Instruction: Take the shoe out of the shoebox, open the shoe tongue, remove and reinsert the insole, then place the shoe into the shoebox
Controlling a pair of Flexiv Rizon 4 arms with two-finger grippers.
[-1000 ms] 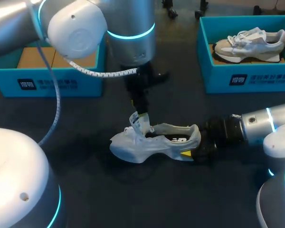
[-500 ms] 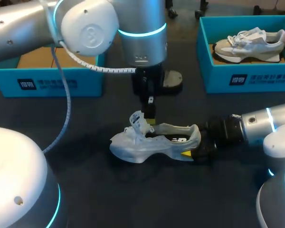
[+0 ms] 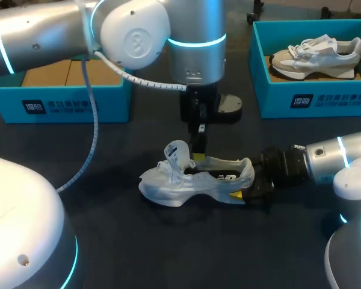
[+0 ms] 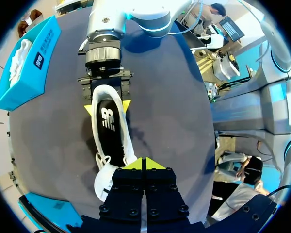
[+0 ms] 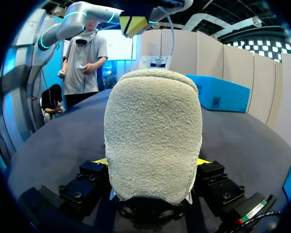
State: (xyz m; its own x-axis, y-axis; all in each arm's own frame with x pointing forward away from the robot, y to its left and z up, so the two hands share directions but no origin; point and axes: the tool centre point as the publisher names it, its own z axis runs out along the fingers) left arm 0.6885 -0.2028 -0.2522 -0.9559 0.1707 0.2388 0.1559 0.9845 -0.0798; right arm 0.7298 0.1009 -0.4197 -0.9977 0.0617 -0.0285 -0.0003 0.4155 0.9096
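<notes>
The head camera sits above and behind, looking down on the whole desk [image 3: 168,253] from well off. The left wrist camera looks straight down along the left tool [image 4: 144,162], with the shoe [image 4: 109,127] lying lengthwise beneath and ahead of it. The right wrist camera lies low, facing level along the right tool [image 5: 153,162], with the shoe's heel close up against it. All three views share the shoe.

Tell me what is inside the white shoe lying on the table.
A dark insole with a white logo lies inside the shoe. Its front end is hidden under the tongue and laces.
</notes>
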